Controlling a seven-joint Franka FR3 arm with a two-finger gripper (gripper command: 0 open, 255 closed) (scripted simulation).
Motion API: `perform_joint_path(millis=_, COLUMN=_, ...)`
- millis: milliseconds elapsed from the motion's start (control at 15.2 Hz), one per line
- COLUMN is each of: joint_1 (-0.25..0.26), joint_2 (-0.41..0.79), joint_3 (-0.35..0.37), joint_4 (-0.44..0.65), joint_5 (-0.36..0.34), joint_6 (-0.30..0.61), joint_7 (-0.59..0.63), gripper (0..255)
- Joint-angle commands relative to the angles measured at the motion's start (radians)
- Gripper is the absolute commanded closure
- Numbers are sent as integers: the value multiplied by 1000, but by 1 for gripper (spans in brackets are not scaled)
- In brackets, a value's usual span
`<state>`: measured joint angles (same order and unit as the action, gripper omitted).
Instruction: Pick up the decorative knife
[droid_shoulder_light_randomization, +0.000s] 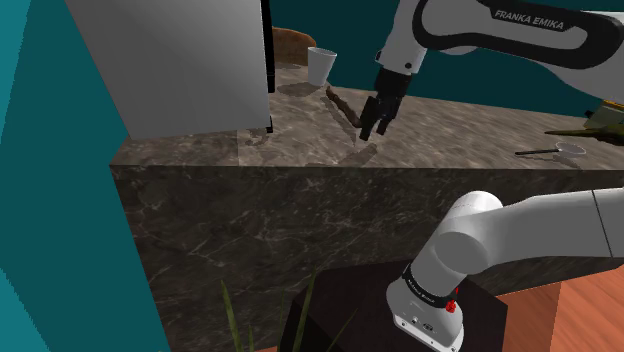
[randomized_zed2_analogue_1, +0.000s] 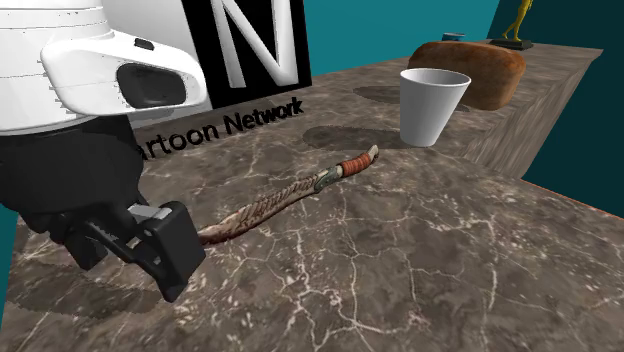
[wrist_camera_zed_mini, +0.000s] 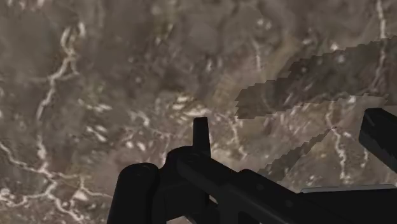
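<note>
Decorative knife: laid flat on marbled surface, blade end just beside tool. Tool fingers spread; nothing clasped.

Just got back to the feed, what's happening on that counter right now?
The white Franka arm's black gripper hangs low over the dark marble counter, at the blade end of the decorative knife. The knife lies on the counter, not yet lifted, with its reddish handle pointing toward a white cup. I cannot tell whether the gripper touches the blade.
</note>
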<state>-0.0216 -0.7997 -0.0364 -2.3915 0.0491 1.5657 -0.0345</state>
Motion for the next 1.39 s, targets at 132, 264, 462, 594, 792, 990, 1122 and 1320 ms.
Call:
perform_joint_path(millis=132, joint_1=-24, joint_2=80, joint_3=8, joint_4=64, joint_5=-4, joint_6=18, joint_7=53, gripper=0)
perform_joint_path(millis=264, joint_1=-48, joint_2=158, joint_3=13, joint_4=130, joint_5=-11, joint_6=30, joint_7=106, gripper=0)
perform_joint_path(millis=462, joint_1=-84, joint_2=270, joint_3=18, joint_4=237, joint_5=-24, joint_6=37, joint_7=186, gripper=0)
perform_joint_path(millis=594, joint_1=-106, joint_2=343, joint_3=19, joint_4=312, joint_5=-34, joint_6=34, joint_7=239, gripper=0)
perform_joint_path(millis=792, joint_1=-137, joint_2=449, joint_3=17, joint_4=431, joint_5=-51, joint_6=21, joint_7=317, gripper=0)
perform_joint_path(millis=990, joint_1=-165, joint_2=553, joint_3=9, joint_4=558, joint_5=-69, joint_6=-3, joint_7=392, gripper=0)
perform_joint_path(millis=1122, joint_1=-169, joint_2=567, joint_3=7, joint_4=563, joint_5=-72, joint_6=6, joint_7=405, gripper=0)
perform_joint_path(millis=1320, joint_1=-169, joint_2=559, joint_3=7, joint_4=514, joint_5=-72, joint_6=47, joint_7=406, gripper=0)
